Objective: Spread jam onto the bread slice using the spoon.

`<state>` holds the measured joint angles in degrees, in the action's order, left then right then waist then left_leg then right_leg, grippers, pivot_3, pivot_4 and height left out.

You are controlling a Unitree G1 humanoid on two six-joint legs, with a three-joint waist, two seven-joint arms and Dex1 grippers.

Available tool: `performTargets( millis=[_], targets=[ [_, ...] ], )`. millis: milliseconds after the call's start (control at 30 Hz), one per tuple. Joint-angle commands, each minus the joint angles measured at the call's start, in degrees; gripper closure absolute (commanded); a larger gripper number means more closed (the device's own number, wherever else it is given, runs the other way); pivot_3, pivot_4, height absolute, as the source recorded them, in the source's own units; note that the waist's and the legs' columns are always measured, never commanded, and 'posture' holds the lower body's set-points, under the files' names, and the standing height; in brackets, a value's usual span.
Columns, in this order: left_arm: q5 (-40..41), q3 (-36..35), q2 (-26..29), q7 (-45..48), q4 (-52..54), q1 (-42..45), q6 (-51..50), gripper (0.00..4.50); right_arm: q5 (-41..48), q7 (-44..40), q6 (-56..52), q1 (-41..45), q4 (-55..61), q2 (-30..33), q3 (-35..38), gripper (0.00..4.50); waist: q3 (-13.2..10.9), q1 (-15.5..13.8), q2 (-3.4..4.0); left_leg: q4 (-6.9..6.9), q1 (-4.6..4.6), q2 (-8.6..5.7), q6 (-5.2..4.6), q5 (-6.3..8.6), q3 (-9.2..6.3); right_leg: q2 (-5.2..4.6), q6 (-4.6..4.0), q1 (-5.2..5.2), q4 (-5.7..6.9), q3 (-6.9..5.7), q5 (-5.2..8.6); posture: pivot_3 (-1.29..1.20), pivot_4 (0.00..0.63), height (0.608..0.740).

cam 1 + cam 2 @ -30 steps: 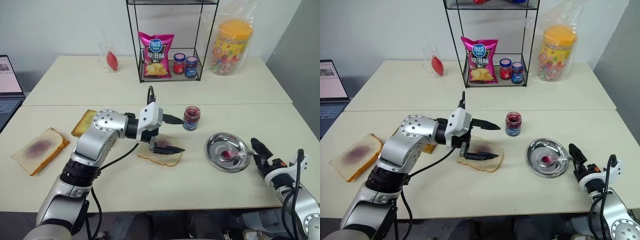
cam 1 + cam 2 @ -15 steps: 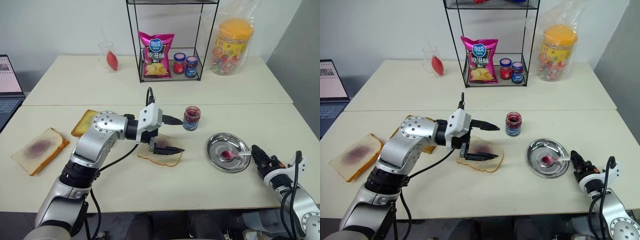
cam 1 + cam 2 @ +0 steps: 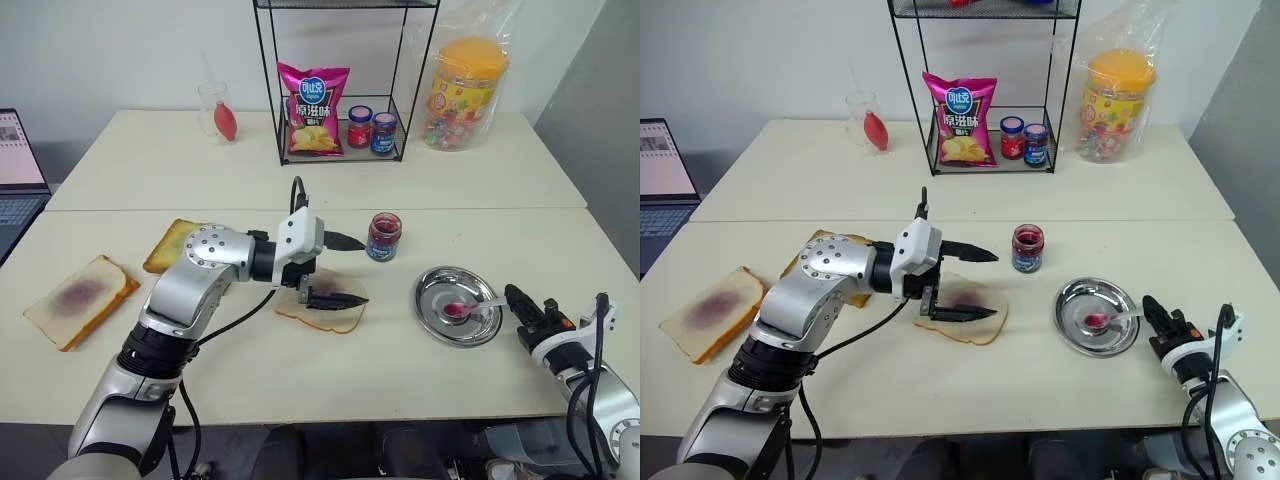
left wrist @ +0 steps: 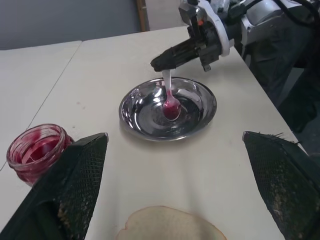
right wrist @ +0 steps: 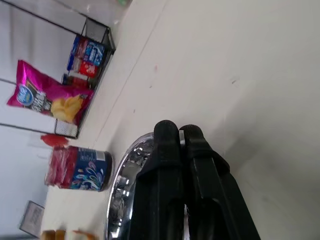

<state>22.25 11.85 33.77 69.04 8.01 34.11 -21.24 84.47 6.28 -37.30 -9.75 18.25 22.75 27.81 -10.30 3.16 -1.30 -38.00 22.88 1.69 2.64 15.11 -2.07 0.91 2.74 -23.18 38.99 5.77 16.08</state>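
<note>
Figure: spoon pickup at the dish, with risks ahead. At the lower right of the left eye view, the right gripper is sitting at the rim of the steel dish with its jaws closed together; in the left wrist view they are meeting over the handle end of the spoon, so the grip is probably a pinch on the very tip, though how firmly cannot be told. The spoon's bowl, carrying a red-purple blob, is resting in the middle of the dish. The jam is standing in its open jar just above and left of the dish. The bread slice, already bearing a dark blotch, is lying at centre frame on the counter. The left gripper is hovering over that slice with its jaws standing wide apart, holding nothing.

Likely failures from here:
- A pinch so far out on a thin, smooth handle is inviting the spoon to swivel or slip on lifting, dropping jam onto the counter.
- Dragging the handle across the rim is likely to tip or slide the light dish.
- The route to the slice is passing near the jar, and the left arm is crowding the bread, so a collision is possible.
- An unpinned slice is liable to skid or tear under spreading.
</note>
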Motion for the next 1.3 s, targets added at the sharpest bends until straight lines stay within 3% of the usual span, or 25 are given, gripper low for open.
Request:
performTargets(
  millis=[33, 200, 467, 800, 1300],
  targets=[
    [2.22, -5.23, 1.72, -2.41, 0.30, 0.15, -2.72, 0.00, 2.10, -0.05, -2.21, 1.49, 8.00, 6.34, 1.77, 4.47, -0.05, 0.03, 0.09, 0.00, 0.01, 0.00, 0.00, 0.00, -0.01, 0.00, 0.00, 0.00, 0.00, 0.00, 0.00, 0.00, 0.150, 0.740],
    [1.92, -8.69, 2.84, -5.46, -1.70, -0.78, -3.61, 0.00, 6.13, 2.74, -3.73, 11.17, 10.16, 14.26, 0.13, 4.47, -0.06, 0.36, 0.10, -0.02, -0.05, 0.01, -0.01, -0.01, 0.03, 0.01, 0.00, -0.02, 0.05, 0.05, -0.01, 0.00, 0.150, 0.740],
    [0.83, -8.73, 0.60, -11.05, -0.19, -2.97, -3.23, 0.00, 4.57, 5.50, -5.06, 29.65, 3.96, 14.95, -8.21, 4.47, -0.09, -0.10, 0.04, 0.00, 0.09, -0.01, -0.07, -0.04, -0.07, 0.00, -0.13, -0.03, -0.04, -0.05, -0.09, 0.00, 0.150, 0.740],
    [-0.56, -7.10, -1.14, -14.12, 1.52, -4.05, -2.79, 0.00, -12.91, -4.13, -4.74, 42.44, -6.76, 12.18, -17.26, 4.47, -0.10, -0.59, 0.03, 0.06, 0.12, -0.01, -0.08, -0.04, -0.03, -0.05, -0.29, -0.11, -0.04, -0.10, -0.18, 0.00, 0.150, 0.740],
    [-0.33, -8.12, -2.38, -18.23, 3.14, -5.33, -3.54, 0.00, -33.55, -15.13, -2.76, 48.52, -10.85, 6.28, -23.41, 4.47, -0.10, -0.55, 0.04, 0.04, 0.12, -0.02, -0.07, -0.04, -0.06, -0.06, -0.29, -0.11, -0.02, -0.13, -0.19, 0.00, 0.150, 0.740]
  ],
)
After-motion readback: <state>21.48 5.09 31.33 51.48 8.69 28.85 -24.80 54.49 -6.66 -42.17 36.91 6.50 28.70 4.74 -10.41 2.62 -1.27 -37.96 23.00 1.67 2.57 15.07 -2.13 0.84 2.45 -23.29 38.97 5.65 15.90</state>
